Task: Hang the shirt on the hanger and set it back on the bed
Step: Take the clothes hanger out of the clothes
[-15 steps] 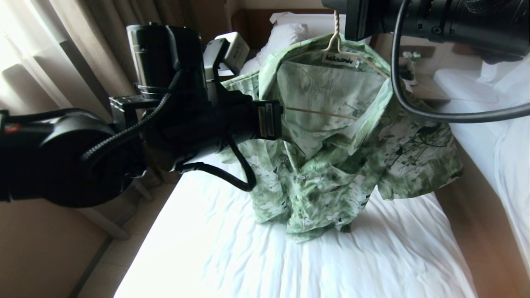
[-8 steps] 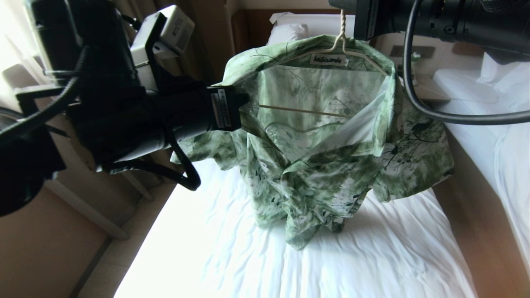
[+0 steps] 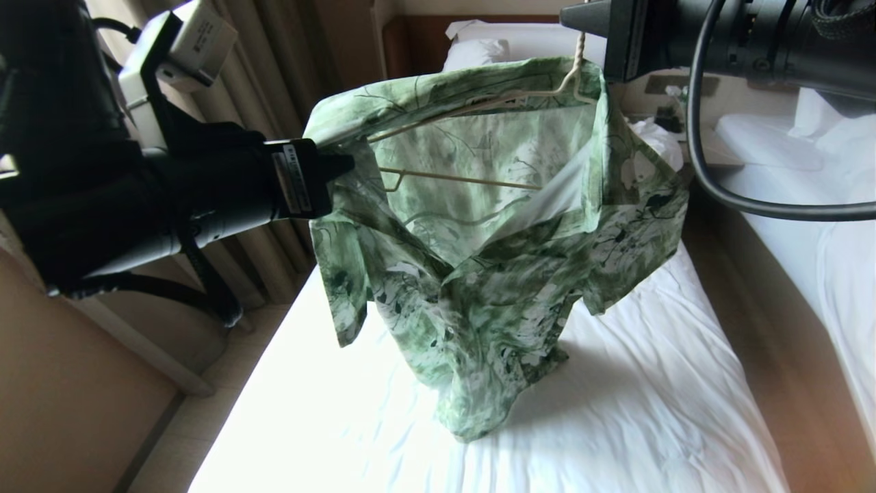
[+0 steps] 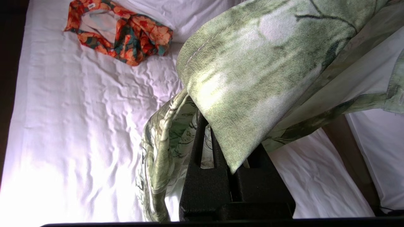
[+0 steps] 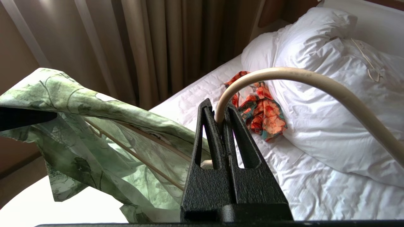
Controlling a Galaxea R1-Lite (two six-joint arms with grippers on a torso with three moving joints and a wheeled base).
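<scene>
Shirt hangs in the air over the bed, w/ only its lowest hem brushing the sheet. My right gripper is at top right of the head view, clamped tight on the hook of the hanger. My left gripper is pinched shut on the shirt's shoulder edge, stretching it out toward the curtain side. Through the open front I see the hanger's bar and one end loop near the left gripper; the fabric there is stretched past that end, not yet settled on it, as far as I can tell.

Risks: pull much harder w/ the left and the thin hanger could twist in the right grip, or the other shoulder could slide off. Let go too early and the cloth may slump off the wire.
</scene>
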